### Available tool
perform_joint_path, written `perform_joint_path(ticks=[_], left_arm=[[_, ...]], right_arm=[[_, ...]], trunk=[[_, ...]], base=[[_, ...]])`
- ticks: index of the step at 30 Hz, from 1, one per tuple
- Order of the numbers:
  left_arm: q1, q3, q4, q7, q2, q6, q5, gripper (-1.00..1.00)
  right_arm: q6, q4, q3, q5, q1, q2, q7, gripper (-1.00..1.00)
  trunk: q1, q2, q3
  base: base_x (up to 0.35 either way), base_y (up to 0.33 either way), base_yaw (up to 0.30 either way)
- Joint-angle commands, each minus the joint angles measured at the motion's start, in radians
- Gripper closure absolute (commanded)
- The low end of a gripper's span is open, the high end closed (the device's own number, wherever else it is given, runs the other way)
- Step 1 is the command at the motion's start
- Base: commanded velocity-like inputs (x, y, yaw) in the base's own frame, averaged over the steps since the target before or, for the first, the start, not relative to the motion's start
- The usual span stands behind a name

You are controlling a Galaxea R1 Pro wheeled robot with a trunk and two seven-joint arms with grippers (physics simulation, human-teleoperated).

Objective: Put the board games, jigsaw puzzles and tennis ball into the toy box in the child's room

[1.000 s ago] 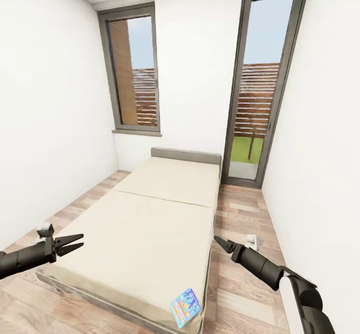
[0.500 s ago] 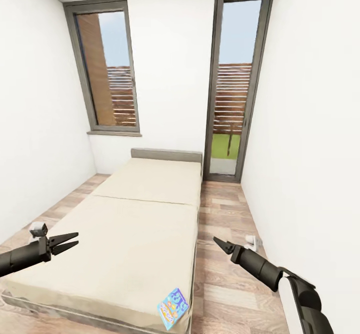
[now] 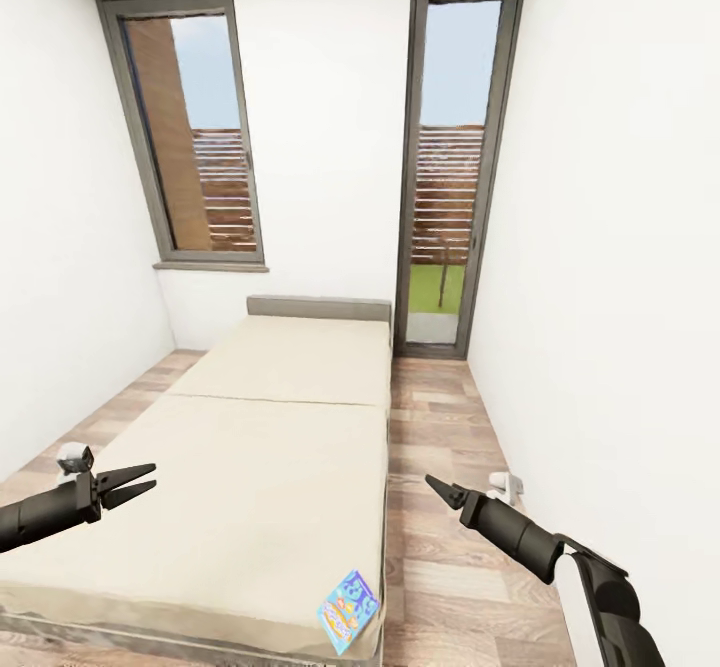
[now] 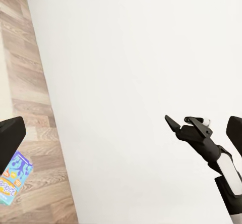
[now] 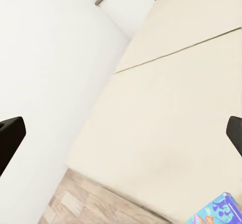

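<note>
A light blue board game [image 3: 348,612] with an orange logo lies flat on the near right corner of the beige bed [image 3: 270,447]. It also shows in the left wrist view [image 4: 12,176] and the right wrist view [image 5: 217,211]. My left gripper [image 3: 150,478] hovers open over the bed's left side, well left of the box. My right gripper [image 3: 432,482] hangs open over the floor strip right of the bed, above and right of the box, holding nothing. The table and the toy box are out of view.
The narrow room has white walls close on both sides. A tall window [image 3: 195,127] and a glass door [image 3: 445,157] stand in the far wall. A wood-plank floor strip [image 3: 440,417] runs between bed and right wall.
The whole picture has slid left, so the camera has turned or moved right. Both arms keep their pose and the board game stays on the bed corner.
</note>
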Motion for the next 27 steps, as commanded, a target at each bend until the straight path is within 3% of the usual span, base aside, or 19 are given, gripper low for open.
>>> perform_joint_path(ticks=[1, 21, 27], left_arm=[[-0.001, 0.0, 0.0, -0.004, 0.0, 0.011, 0.0, -1.0], [0.0, 0.01, -0.001, -0.004, 0.002, 0.014, 0.0, -1.0], [0.0, 0.039, 0.0, -0.004, 0.002, 0.022, -0.003, -1.0]], right_arm=[[0.006, 0.0, -0.002, -0.003, -0.001, 0.001, 0.0, -1.0], [0.006, 0.0, 0.001, -0.005, -0.001, 0.002, -0.027, -1.0], [0.007, 0.0, 0.002, -0.004, -0.002, 0.002, -0.027, -1.0]], trunk=[[0.0, -0.001, -0.003], [0.0, -0.001, -0.024], [0.023, -0.043, -0.043]], base=[[-0.099, 0.151, -0.01], [-0.017, 0.025, -0.005], [0.0, 0.0, -0.163]])
